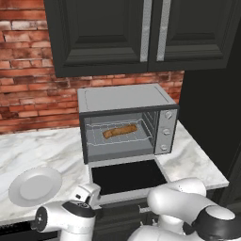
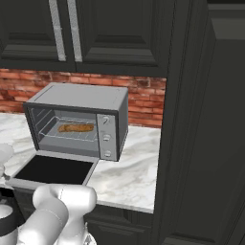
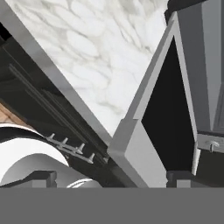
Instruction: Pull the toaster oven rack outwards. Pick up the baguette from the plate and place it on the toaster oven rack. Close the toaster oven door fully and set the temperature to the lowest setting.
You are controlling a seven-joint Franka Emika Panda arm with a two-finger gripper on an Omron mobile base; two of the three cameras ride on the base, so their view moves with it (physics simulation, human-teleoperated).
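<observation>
Two steps judged done, closing the door next. Baguette (image 1: 119, 131) lying across the wire rack (image 1: 99, 139) inside the toaster oven (image 1: 124, 99), which sits on the marble worktop (image 1: 42, 150) against a brick wall. Oven door (image 1: 127, 176) dropped flat, dark glass facing up, front edge reaching the worktop's edge. White plate (image 1: 35, 186) to the left of the door, bare.

Pincer (image 3: 113, 178) low, close to a corner of the open door, tips spread wide apart, gripping nothing.

Next move, as a judgement: getting under or against the door's front edge and swinging it up until fully shut, without catching the rack if it sticks out; whether it does is hard to tell. After that, turning the temperature knob down to its lowest mark.

Left base view: gives the plate and the baguette's slight slant on the rack. Right base view: gives the three knobs (image 2: 106, 137) on the right-hand panel more squarely, plus the tall dark cabinet beside the oven. Hand view: gives the close, tilted look at the door's grey frame against the marble.
</observation>
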